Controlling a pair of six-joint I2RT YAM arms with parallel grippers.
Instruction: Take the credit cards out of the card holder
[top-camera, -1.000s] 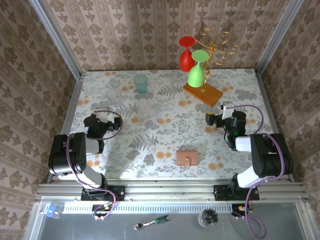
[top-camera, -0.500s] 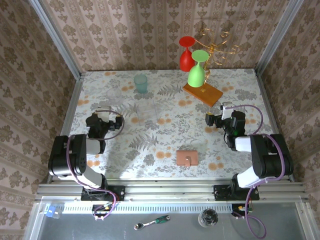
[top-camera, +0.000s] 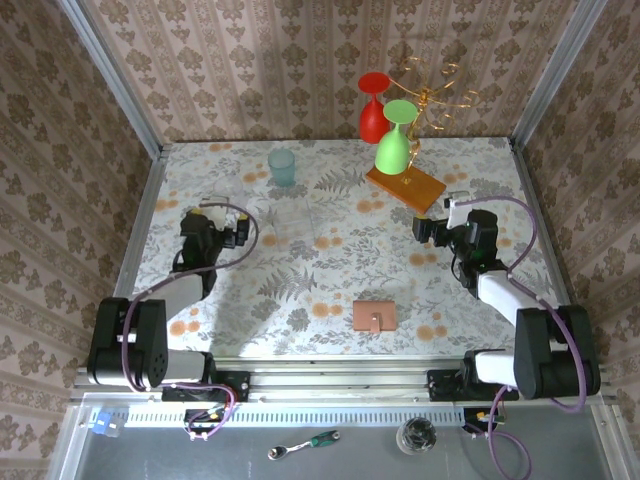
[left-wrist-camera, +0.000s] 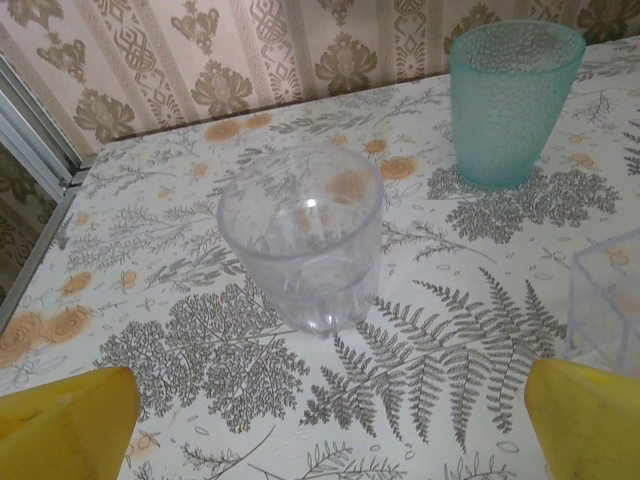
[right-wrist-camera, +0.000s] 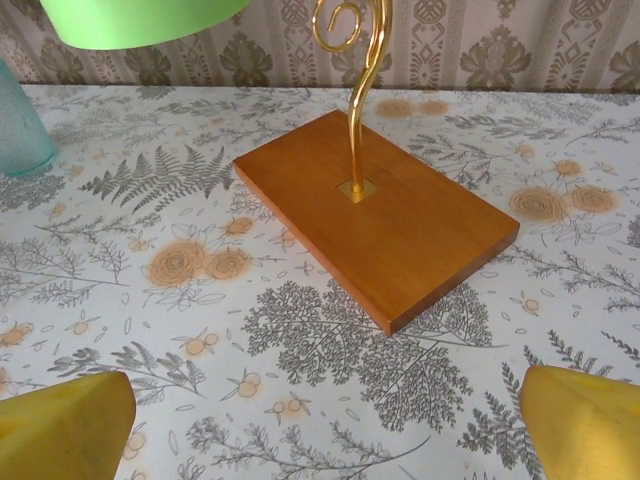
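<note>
A flowered worktop (top-camera: 300, 290) stretches out under two arms. Both claws stand fully spread and hold nothing. The right claw (right-wrist-camera: 320, 420) points at a wooden rack base (right-wrist-camera: 380, 215) just ahead of it. A gold stem (right-wrist-camera: 358, 100) rises from the base and carries a green glass (top-camera: 394, 145) and a red glass (top-camera: 372, 110) beyond the claw. The left claw (left-wrist-camera: 320, 430) faces a clear cup (left-wrist-camera: 300, 235) close in front of it. A teal cup (left-wrist-camera: 512, 100) stands farther on and to the claw's right, and the corner of a clear box (left-wrist-camera: 610, 300) sits near its right finger.

The small tan card holder (top-camera: 374, 316) lies flat and shut on the worktop with its strap tab across the front. It sits back toward the arm bases, behind the right claw and to that claw's left, well apart from it. It is farther still from the left claw, off to that claw's right. The cards are presumably tucked inside.

By all appearances the job is at its very start: both arms are only setting out and nothing has been touched. The next move looks to call for a claw, most likely the right one, to turn back and down toward the holder. One claw would then have to pin the holder while the other undoes the tab and opens it.
</note>
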